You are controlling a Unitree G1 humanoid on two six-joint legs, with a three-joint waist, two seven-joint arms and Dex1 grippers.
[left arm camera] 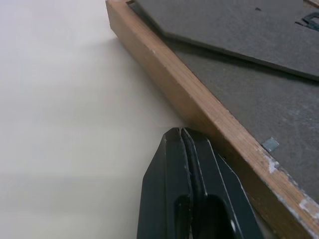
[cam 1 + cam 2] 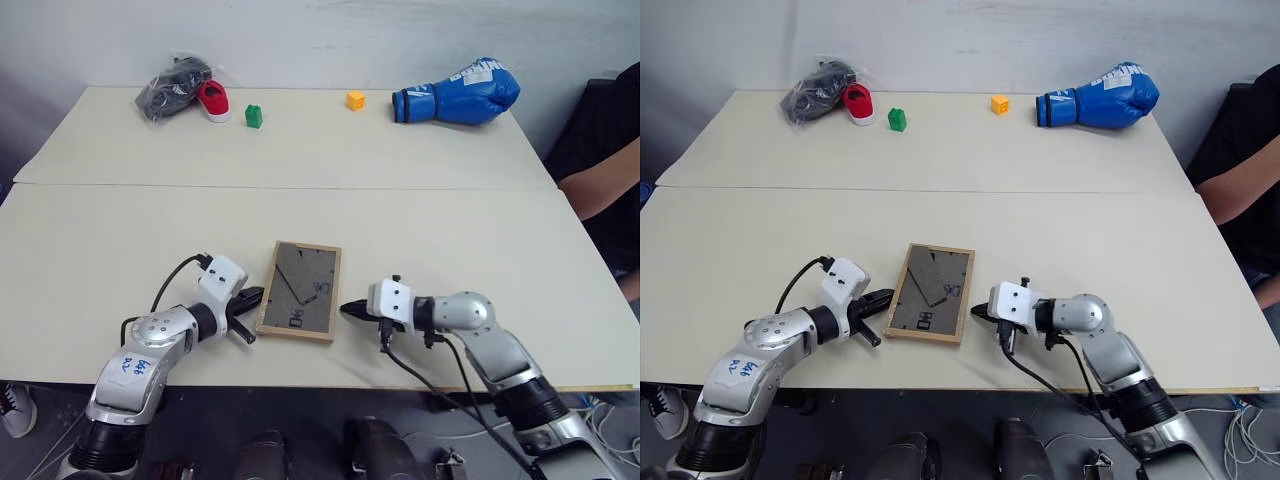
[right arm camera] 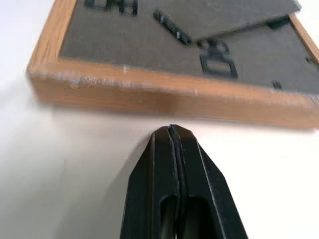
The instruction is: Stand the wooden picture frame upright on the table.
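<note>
Pincers point(image 1: 182, 134) point(image 3: 172, 130) closed beside frame point(image 2: 299, 290).

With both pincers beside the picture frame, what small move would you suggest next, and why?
Probably press both shut pincers inward against the frame's long edges to pinch and tip it up. The wooden picture frame lies flat, back panel up, on the table. The left pincer sits at its left edge, seemingly touching or nearly so; the right pincer points at the opposite edge, a slight gap remaining.
</note>
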